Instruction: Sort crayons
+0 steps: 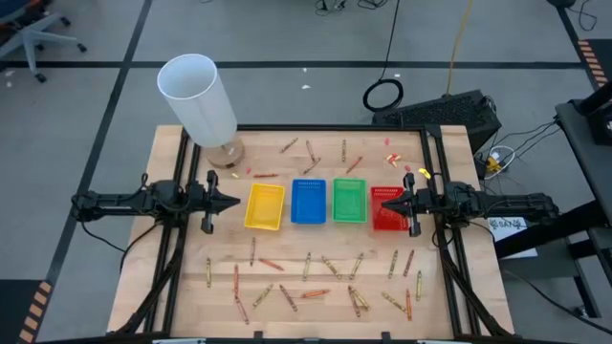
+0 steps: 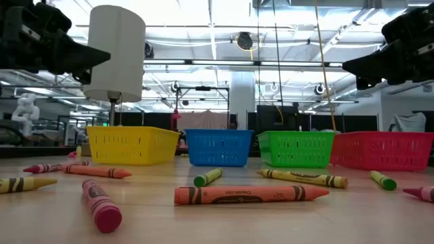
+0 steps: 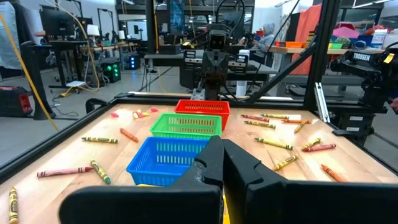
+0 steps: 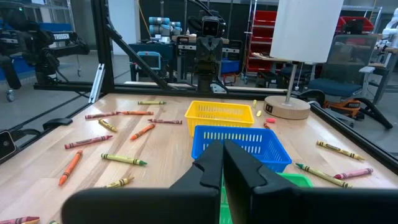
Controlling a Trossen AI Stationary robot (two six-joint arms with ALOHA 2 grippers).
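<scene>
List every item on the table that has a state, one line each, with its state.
Left pincer: shut, holding nothing, raised beside the yellow tray.
Right pincer: shut, holding nothing, raised over the red tray.
Yellow tray: upright, no crayon seen inside.
Blue tray: upright, no crayon seen inside.
Green tray: upright, no crayon seen inside.
Red tray: upright, partly hidden.
Crayons: scattered flat, unsorted.
Lamp: upright.

You have four trays in a row: one yellow (image 1: 265, 206), one blue (image 1: 308, 201), one green (image 1: 349, 200), one red (image 1: 386, 208). You have one lamp (image 1: 199, 100). Crayons (image 1: 315, 293) lie scattered, roughly two dozen; an exact count cannot be made. You have two arms, one gripper each: left (image 1: 232, 202), right (image 1: 387, 204).
</scene>
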